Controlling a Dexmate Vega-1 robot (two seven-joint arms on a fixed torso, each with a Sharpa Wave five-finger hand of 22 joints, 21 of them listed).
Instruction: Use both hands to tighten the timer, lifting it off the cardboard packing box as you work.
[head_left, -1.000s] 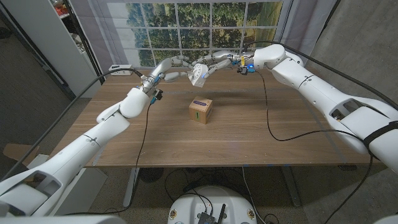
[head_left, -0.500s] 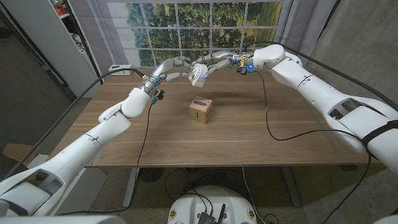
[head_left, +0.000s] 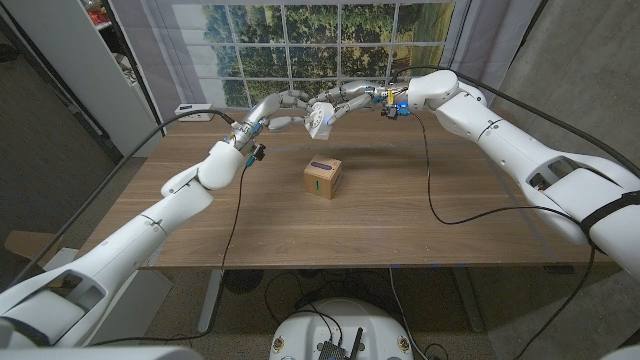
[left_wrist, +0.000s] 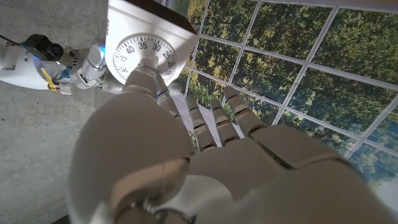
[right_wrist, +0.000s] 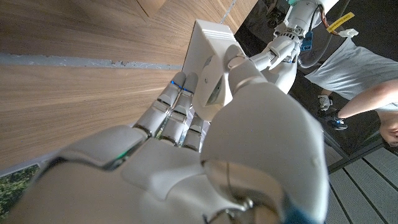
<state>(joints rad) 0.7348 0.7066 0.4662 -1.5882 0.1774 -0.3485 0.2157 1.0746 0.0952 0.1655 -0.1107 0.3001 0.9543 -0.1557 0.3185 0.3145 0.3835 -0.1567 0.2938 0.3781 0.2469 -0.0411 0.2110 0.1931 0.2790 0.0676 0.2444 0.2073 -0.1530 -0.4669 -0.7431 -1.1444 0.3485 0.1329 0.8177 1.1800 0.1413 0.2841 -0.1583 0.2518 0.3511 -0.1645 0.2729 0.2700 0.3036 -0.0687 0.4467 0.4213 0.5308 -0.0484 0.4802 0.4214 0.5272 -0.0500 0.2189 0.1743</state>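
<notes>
Both hands (head_left: 318, 108) grip timer (head_left: 319, 120) — dial half-hidden

A wooden table (head_left: 400, 215) carried the scene, and a small cardboard box (head_left: 322, 178) sat on it near the middle, a purple patch on its top and a green mark on its near face.

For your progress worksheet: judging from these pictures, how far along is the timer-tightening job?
Done: the timer is lifted clear of the cardboard box, which sits on the table.
In hand: the right hand grips its body; the left hand has fingers on the dial.
Left: whether tightening is finished cannot be told.
</notes>
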